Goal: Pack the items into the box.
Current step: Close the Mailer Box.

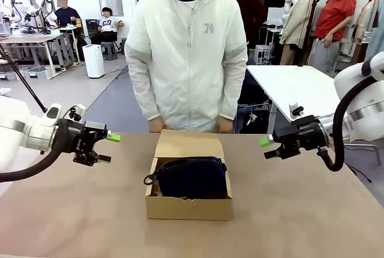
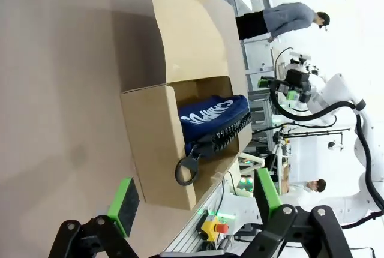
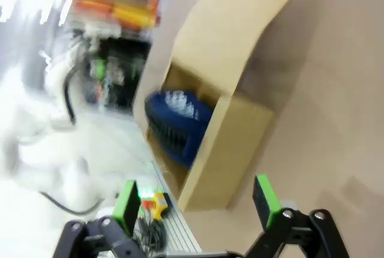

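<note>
Front view: a brown cardboard box (image 1: 189, 207) is seen mid-table, its flap laid back toward a person (image 1: 187, 54). A navy pouch (image 1: 191, 177) sits inside, bulging above the rim. The left gripper (image 1: 108, 148) and right gripper (image 1: 268, 148) are held apart from the box, jaws spread, empty.

Left wrist view: the pouch's loop (image 2: 188, 170) is seen draped over the box wall; it could be pinched if the flap were shut.

Right wrist view: blurred; the flap (image 3: 237, 36) is seen wide open, so a careless push might slide the box.

Navy zippered pouch (image 1: 193, 177) inside open brown cardboard box (image 1: 189, 207), flap lid back, mid-table.
</note>
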